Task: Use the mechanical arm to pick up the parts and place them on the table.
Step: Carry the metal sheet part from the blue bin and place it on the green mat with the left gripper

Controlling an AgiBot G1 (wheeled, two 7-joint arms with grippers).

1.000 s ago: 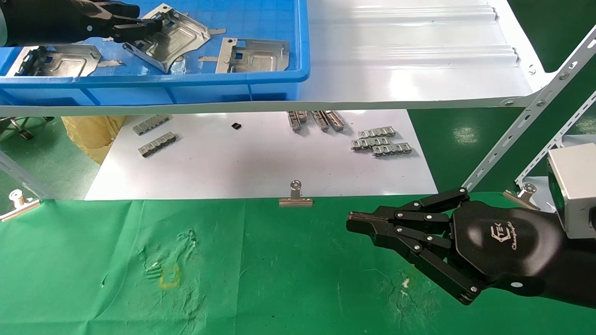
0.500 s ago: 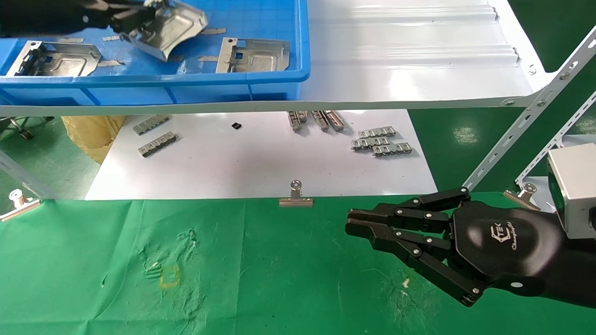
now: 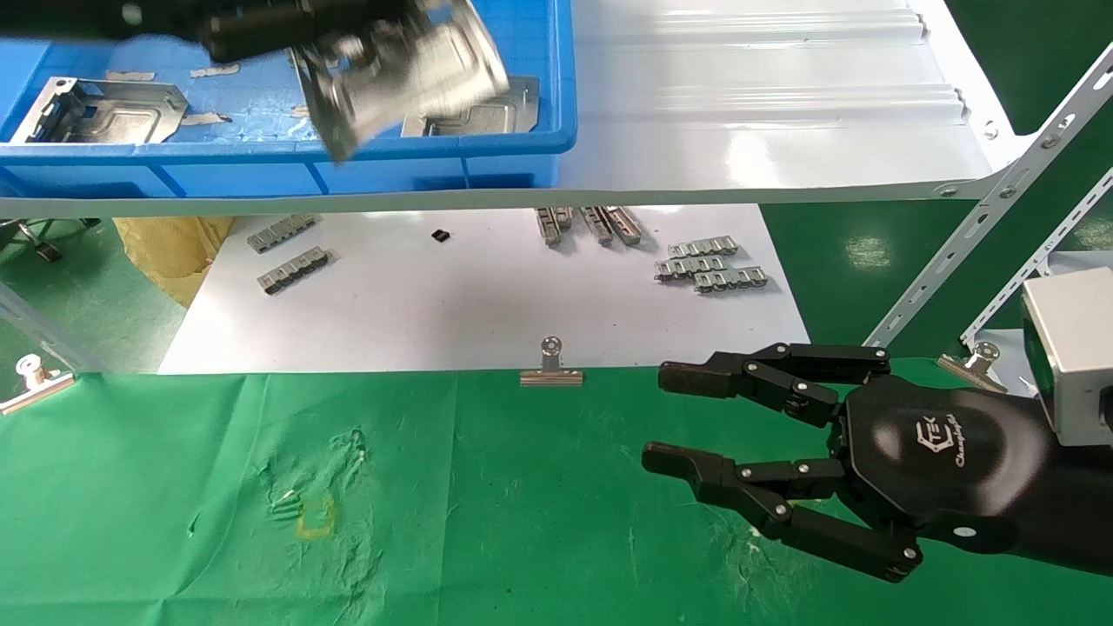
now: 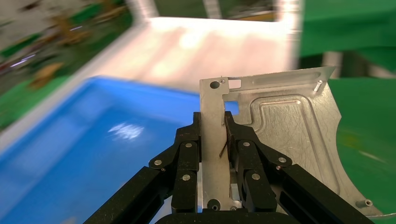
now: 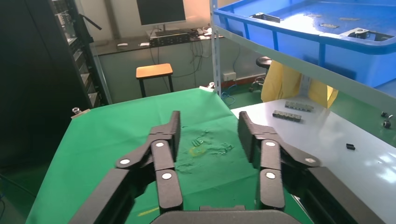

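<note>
- The left mechanical arm (image 3: 287, 30) is carrying one part (image 4: 275, 140) above the blue bin (image 3: 522, 143), fingers (image 4: 187, 154) clamped on its rim alone; that thin hold is risking a slip.
- The right mechanical arm (image 3: 696, 417) is hovering over the green worktop (image 3: 487, 522), fingers apart, staying well clear of the left arm.

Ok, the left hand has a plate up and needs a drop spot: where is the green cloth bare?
The cloth is bare between the yellow mark and the open right hand, below the clip. Its left stretch is free too. The white sheet is crowded with grey strips. The left hand pinches the plate.
</note>
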